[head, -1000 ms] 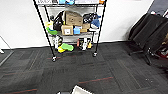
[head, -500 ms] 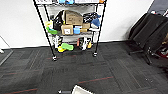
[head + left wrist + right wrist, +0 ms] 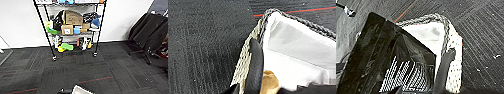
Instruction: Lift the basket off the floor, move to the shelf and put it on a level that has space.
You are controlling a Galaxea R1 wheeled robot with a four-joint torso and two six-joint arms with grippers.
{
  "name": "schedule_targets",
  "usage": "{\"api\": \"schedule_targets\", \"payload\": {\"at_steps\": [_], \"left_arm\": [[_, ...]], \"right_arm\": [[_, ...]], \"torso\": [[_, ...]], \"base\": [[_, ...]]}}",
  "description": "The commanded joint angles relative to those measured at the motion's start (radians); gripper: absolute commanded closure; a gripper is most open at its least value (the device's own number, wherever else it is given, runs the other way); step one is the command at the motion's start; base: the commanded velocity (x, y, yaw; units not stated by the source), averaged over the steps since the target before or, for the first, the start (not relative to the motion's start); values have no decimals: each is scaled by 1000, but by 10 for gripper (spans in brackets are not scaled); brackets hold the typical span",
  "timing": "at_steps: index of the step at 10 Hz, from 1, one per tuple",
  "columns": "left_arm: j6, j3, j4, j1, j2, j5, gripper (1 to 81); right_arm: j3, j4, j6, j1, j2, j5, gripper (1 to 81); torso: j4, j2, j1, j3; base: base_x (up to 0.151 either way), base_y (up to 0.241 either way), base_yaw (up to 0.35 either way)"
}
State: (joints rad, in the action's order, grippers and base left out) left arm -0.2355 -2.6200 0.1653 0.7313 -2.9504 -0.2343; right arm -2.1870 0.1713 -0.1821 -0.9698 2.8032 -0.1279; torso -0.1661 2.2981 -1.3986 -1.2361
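The shelf [image 3: 72, 32], a black wire rack on castors, stands ahead against the white wall. Its highest level [image 3: 72, 3] shows at the head view's upper edge. A corner of the basket [image 3: 81, 90] with its white lining shows at the bottom edge, above the dark carpet floor [image 3: 100, 70]. In the left wrist view my left gripper [image 3: 261, 43] holds the basket [image 3: 293, 50] at its braided rim, one black finger [image 3: 255, 65] lying on the woven wall. My right gripper [image 3: 448, 53] holds the basket [image 3: 431, 32] at the opposite wall, a dark finger [image 3: 443, 67] outside the weave.
Cardboard boxes [image 3: 72, 18], toys and small bright items crowd the rack's middle and lower tiers. Dark chairs draped in black [image 3: 150, 32] stand at the right. Open carpet lies between me and the rack.
The whole head view has barely changed: the rack looks about as large and near as before, so the camera has not moved toward it. The basket stays at the bottom edge with me.
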Motion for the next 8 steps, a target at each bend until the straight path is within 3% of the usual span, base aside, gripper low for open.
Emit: {"api": "schedule_targets", "payload": {"at_steps": [1, 5, 8], "left_arm": [[7, 18, 10, -91, 0, -65, 10], [7, 50, 0, -85, 5, -80, 10], [7, 66, -4, -85, 8, -83, 10]], "right_arm": [[26, 7, -3, 67, -12, 39, 10], [53, 10, -28, 48, -12, -42, 10], [92, 8, -37, 56, -18, -53, 10]], "torso": [[0, 0, 0, 0], [0, 0, 0, 0], [0, 0, 0, 0]], "base": [[0, 0, 0], [0, 0, 0], [0, 0, 0]]}}
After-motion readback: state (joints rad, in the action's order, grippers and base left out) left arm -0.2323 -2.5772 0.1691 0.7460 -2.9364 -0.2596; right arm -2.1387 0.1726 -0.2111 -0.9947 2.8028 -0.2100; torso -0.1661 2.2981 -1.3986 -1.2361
